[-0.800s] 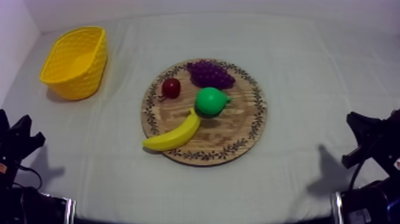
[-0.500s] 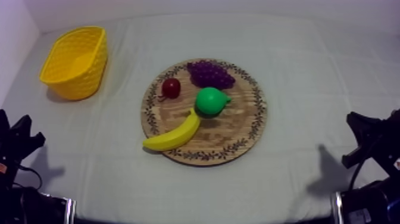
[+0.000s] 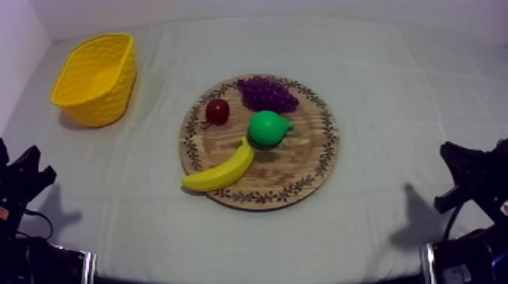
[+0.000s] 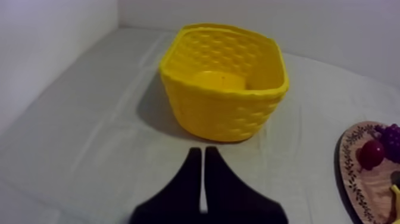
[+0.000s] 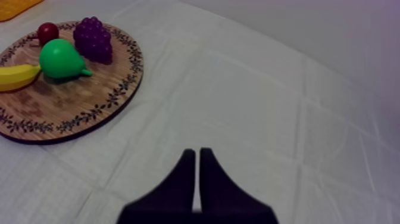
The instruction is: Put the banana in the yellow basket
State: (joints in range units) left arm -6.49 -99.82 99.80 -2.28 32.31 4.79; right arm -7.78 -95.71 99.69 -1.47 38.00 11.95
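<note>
- Left gripper (image 4: 203,150): fingers pressed together, grips nothing, faces the yellow basket (image 4: 220,110) nearby.
- Right gripper (image 5: 197,152): likewise closed and empty, sits over bare cloth (image 5: 250,101), apart from the wooden board (image 5: 89,95).
- Banana (image 3: 221,171): lies on the wooden board, one end past the rim, well apart from the yellow basket.

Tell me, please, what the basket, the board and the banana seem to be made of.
The basket looks like moulded plastic: one even bright yellow, with a woven pattern pressed into its walls. The board looks like wood: pale grain shows, matte, with a dark leaf pattern round the rim. The banana is probably smooth plastic, evenly yellow; foam cannot be ruled out.
</note>
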